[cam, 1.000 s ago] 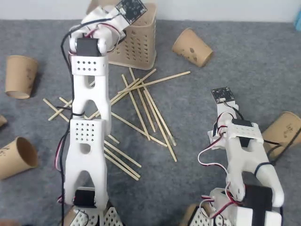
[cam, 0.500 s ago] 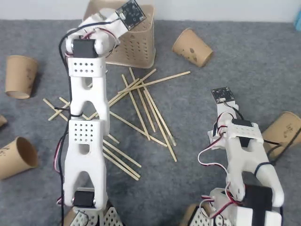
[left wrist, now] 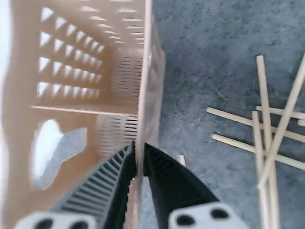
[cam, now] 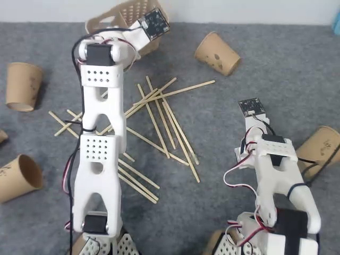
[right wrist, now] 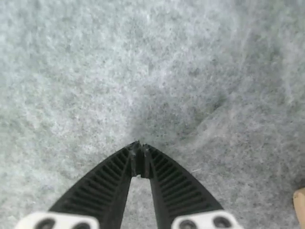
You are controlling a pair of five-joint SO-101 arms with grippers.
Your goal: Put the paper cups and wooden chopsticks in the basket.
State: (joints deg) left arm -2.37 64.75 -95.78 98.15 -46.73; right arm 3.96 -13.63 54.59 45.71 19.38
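At the far left a brown paper cup lies on its side on the grey, felt-like counter, with a second paper cup toppled lower down. Next comes the left arm, stretched to the far edge. There the left claw is pinching the thin wall of the tan plastic basket, one jaw inside and one outside. The basket leans over rather than standing square, its sides pierced with rows of small holes and slots. The step in hand looks like handling the basket itself, not loading it, since cups and sticks lie loose. I judge the next move calls for setting it down and letting go. After that come the pale wooden chopsticks, scattered criss-cross in the middle: slim, smooth and flat against the nap, so they want a low, exact pinch. Beyond them a third paper cup lies near the basket; light, thin-walled and round, it may roll or crush. The right claw is pressed together on nothing above bare counter, and a fourth paper cup lies at the right edge.
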